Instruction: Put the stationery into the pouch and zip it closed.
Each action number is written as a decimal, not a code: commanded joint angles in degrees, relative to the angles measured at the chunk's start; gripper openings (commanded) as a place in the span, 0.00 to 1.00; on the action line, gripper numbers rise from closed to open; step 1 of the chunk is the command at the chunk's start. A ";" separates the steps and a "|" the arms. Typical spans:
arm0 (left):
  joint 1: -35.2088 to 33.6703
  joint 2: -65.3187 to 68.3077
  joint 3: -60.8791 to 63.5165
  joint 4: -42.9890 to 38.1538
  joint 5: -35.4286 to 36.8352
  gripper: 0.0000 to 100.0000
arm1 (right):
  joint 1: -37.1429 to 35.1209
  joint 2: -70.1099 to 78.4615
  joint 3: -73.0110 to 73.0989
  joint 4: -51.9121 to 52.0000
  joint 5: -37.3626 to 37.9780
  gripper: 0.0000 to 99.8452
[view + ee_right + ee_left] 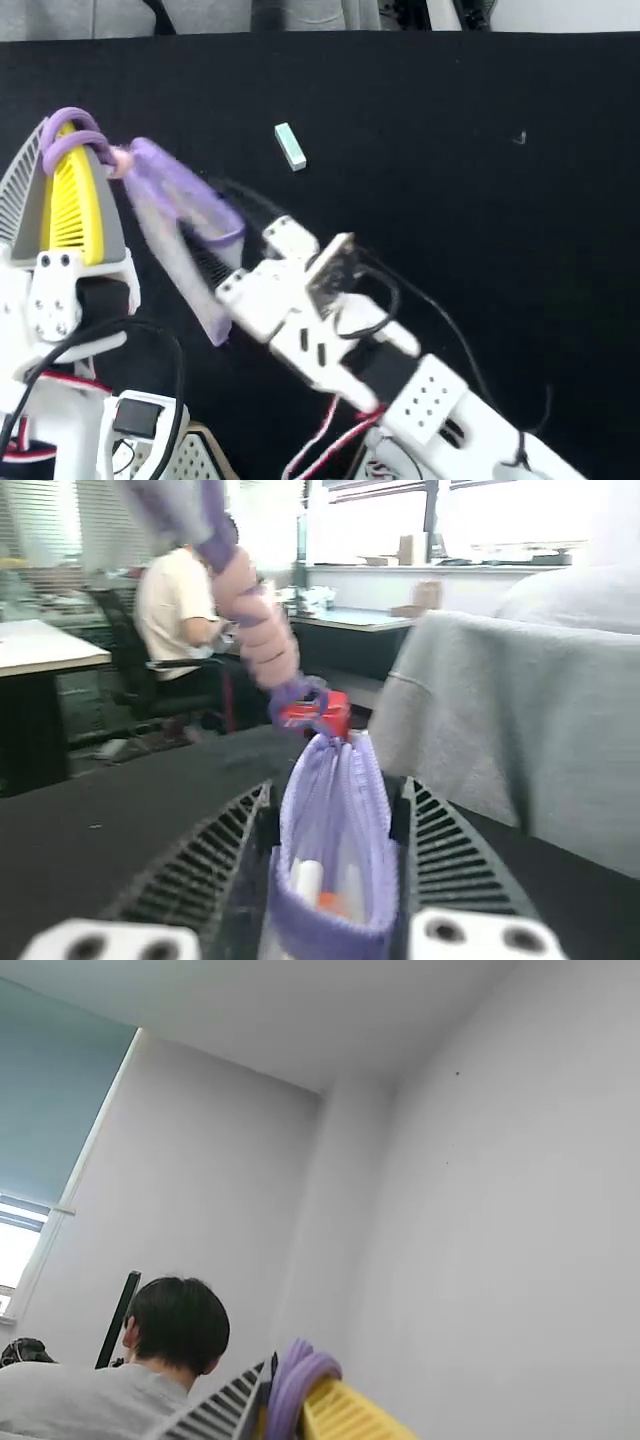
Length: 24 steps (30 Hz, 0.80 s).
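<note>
High view: one pouch gripped by both left pincer and right pincer; one eraser lies apart.

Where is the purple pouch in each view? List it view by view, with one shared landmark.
High view: pouch slants left of centre.
Left wrist view: its strap loop before the white wall.
Right wrist view: pouch held in the right gripper.
Shared landmark: pink charm on the strap, high and right wrist views.
</note>
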 commanded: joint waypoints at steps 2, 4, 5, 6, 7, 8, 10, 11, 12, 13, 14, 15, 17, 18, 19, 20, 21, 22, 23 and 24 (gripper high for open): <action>-0.13 0.44 1.45 -1.05 -0.70 0.03 | 9.76 -12.53 -13.14 17.23 1.41 0.19; -0.13 0.35 1.63 -1.05 -0.62 0.03 | 13.71 -13.67 -18.77 23.21 1.41 0.19; -0.13 0.35 1.63 -1.05 -0.53 0.03 | 15.74 -13.32 -21.85 25.67 1.41 0.19; -0.13 0.35 1.54 -1.05 -0.53 0.03 | 17.58 -12.53 -24.48 27.52 1.32 0.19; -0.13 0.35 1.54 -1.05 -0.62 0.03 | 19.16 -11.47 -26.95 28.92 1.14 0.19; -0.13 0.35 1.36 -1.05 -0.70 0.03 | 20.75 -9.98 -29.32 30.15 1.05 0.19; -0.75 0.26 1.27 -1.05 -0.79 0.03 | 23.56 -5.85 -32.40 31.65 0.97 0.19; -2.07 -0.26 1.19 -1.05 -0.53 0.03 | 24.53 -3.47 -32.48 31.47 0.97 0.19; -3.91 -1.14 1.45 -1.05 -0.35 0.03 | 25.14 -0.84 -32.13 31.03 0.97 0.19; -5.76 -2.37 1.63 -0.97 -0.26 0.03 | 25.58 2.07 -31.08 30.24 0.97 0.19; -6.99 -3.60 2.07 -0.88 -0.26 0.03 | 25.85 4.88 -29.41 28.40 0.97 0.19; -7.87 -5.01 2.95 -1.05 -0.26 0.03 | 26.20 7.52 -27.21 25.49 0.97 0.19; -8.04 -8.18 5.05 -1.05 -0.26 0.03 | 26.81 12.44 -21.41 16.26 0.97 0.19; -7.96 -9.58 6.29 -1.14 -0.26 0.03 | 26.73 14.55 -17.71 10.20 0.97 0.19; -8.04 -10.81 7.34 -1.41 -0.26 0.03 | 26.64 16.48 -13.93 4.04 0.97 0.19; -8.04 -11.96 8.57 -2.37 -0.26 0.03 | 26.46 18.51 -10.42 -1.67 0.97 0.19; -8.04 -13.01 9.98 -3.52 -0.35 0.03 | 25.23 20.35 -7.16 -7.12 1.05 0.19; -8.13 -13.71 11.12 -4.48 -0.70 0.03 | 24.00 22.46 -4.62 -11.60 1.41 0.19; -8.40 -14.33 11.91 -4.92 -0.70 0.03 | 22.86 24.84 -3.12 -14.68 1.49 0.19; -8.40 -14.59 12.44 -5.01 -0.70 0.03 | 21.89 27.47 -2.86 -16.09 1.49 0.19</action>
